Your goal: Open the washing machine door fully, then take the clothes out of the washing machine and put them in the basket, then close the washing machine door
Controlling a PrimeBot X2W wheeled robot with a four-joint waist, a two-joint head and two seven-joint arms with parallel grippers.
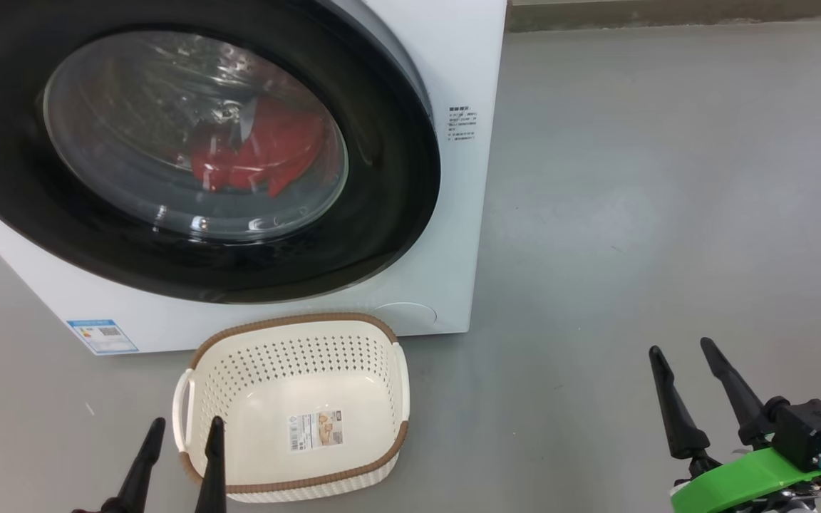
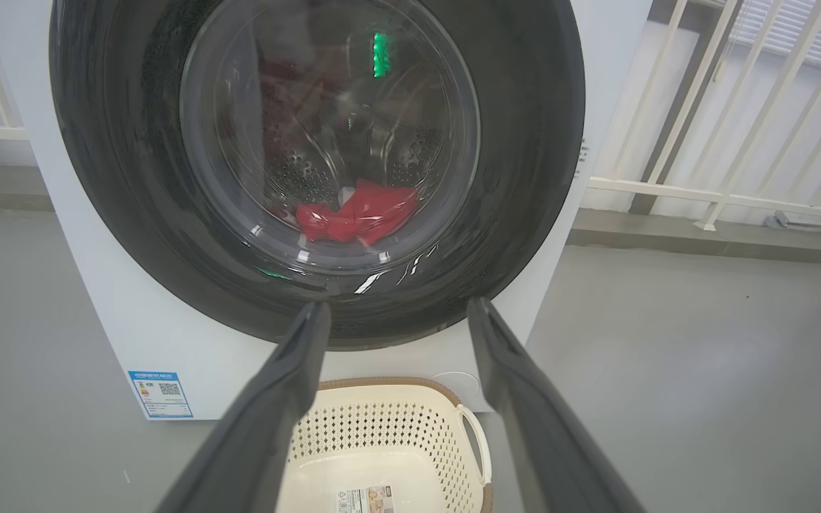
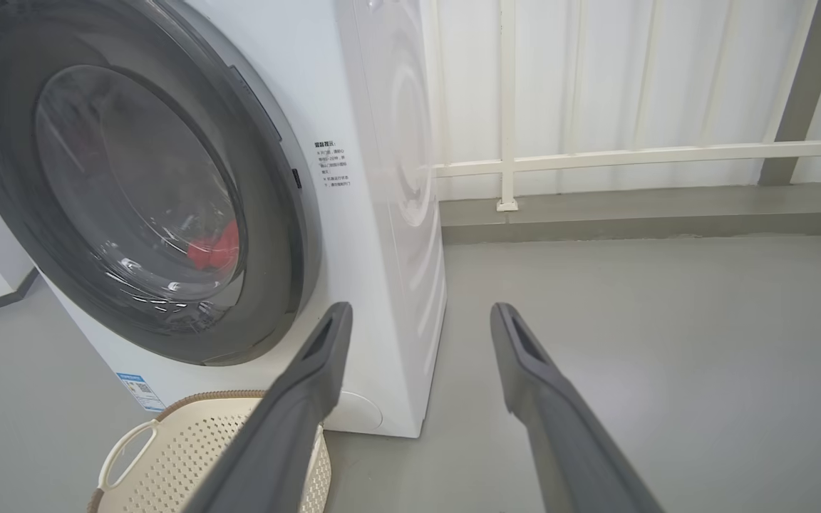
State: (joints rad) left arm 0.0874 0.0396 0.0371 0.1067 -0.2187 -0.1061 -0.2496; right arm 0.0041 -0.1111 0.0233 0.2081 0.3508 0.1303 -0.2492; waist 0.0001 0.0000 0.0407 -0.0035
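L end effector (image 1: 188,422), R end effector (image 1: 681,345) agape | door (image 1: 385,185) closed, clothes (image 1: 261,153) inside

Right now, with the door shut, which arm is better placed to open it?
Probably the right. The right end effector is open and its view looks at the door's right rim, where a dark tab suggests the latch. The left end effector sits by the basket, under the door's middle.
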